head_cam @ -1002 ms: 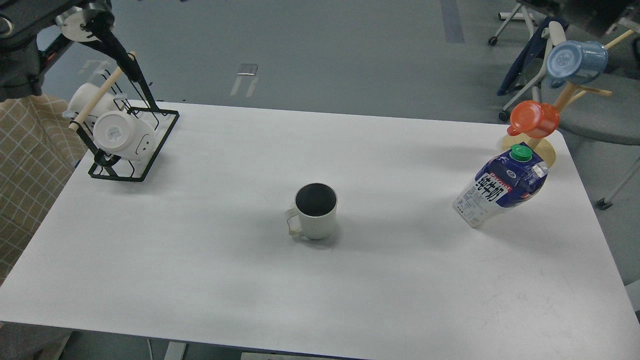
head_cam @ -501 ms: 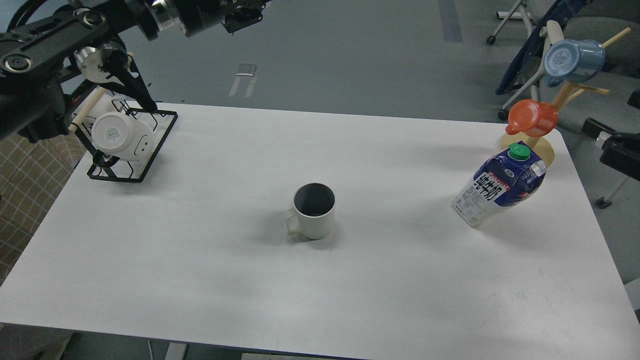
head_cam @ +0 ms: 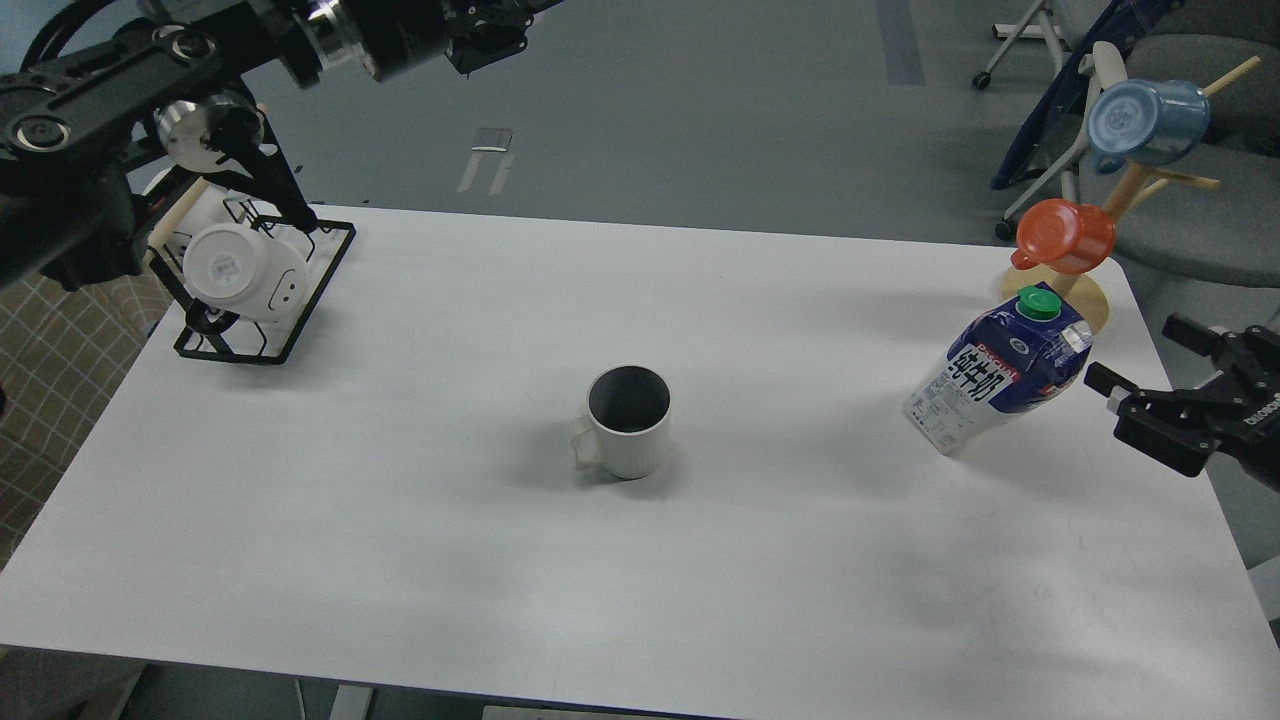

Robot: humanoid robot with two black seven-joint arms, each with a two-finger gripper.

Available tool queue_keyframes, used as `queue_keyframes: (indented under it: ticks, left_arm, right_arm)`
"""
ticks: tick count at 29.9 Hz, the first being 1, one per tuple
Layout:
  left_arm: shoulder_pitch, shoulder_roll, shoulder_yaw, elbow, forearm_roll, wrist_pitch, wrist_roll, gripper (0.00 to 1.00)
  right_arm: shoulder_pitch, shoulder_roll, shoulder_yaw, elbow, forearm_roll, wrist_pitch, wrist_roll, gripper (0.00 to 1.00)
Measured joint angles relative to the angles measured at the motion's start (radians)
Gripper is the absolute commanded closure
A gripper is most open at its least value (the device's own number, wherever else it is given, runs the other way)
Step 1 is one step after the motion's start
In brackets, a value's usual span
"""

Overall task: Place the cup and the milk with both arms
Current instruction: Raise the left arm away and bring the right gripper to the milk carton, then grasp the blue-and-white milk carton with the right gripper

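Ribbed cream mug point(head_cam: 628, 423) upright at table point(head_cam: 400, 520) centre, milk carton point(head_cam: 1000, 382) right of frame. Right gripper point(head_cam: 1135, 355) beside carton, fingers spread, empty. Left gripper point(head_cam: 490, 30) top left; can't tell its state.

White mug point(head_cam: 243, 271) on black rack point(head_cam: 262, 300) at far left desk corner; orange cup point(head_cam: 1067, 236) and blue cup point(head_cam: 1145, 122) on wooden stand point(head_cam: 1090, 297) at far right corner.
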Motion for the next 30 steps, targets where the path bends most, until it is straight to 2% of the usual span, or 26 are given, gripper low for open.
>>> queue_keyframes:
  ticks: [14,17,19,20,22,23,24,27,29,30]
  left_arm:
    - [0.002,0.002,0.0,0.0,0.0,0.0,0.0,0.02]
    - [0.002,0.002,-0.001,0.0,0.0,0.0,0.0,0.02]
    - [0.003,0.003,-0.001,0.0,0.0,0.0,0.0,0.02]
    - [0.004,0.003,-0.001,0.0,0.0,0.0,0.0,0.02]
    - [0.008,0.003,-0.001,0.0,0.0,0.0,0.0,0.02]
    - [0.008,0.004,-0.001,0.0,0.0,0.0,0.0,0.02]
    - [0.009,0.004,-0.001,0.0,0.0,0.0,0.0,0.02]
    - [0.009,0.005,-0.001,-0.003,0.0,0.0,0.0,0.02]
    - [0.009,0.005,-0.001,-0.006,0.0,0.0,0.0,0.02]
    - [0.009,0.005,-0.001,-0.007,0.0,0.0,0.0,0.02]
  right_arm:
    - [-0.005,0.198,0.005,-0.132,-0.022,0.0,0.0,0.0]
    - [-0.005,0.213,0.005,-0.145,-0.026,0.0,0.0,0.09]
    - [-0.004,0.227,0.005,-0.162,-0.031,0.0,0.0,0.18]
    - [-0.003,0.237,0.005,-0.171,-0.033,0.0,0.0,0.32]
    - [-0.001,0.254,0.005,-0.184,-0.035,0.0,0.0,0.53]
    - [0.0,0.262,0.005,-0.188,-0.035,0.0,0.0,0.71]
    - [0.001,0.268,0.005,-0.19,-0.035,0.0,0.0,0.79]
    - [0.005,0.279,0.004,-0.194,-0.039,0.0,0.0,0.85]
    - [0.008,0.28,0.004,-0.192,-0.043,0.0,0.0,0.95]
    - [0.009,0.28,0.004,-0.19,-0.044,0.0,0.0,0.96]
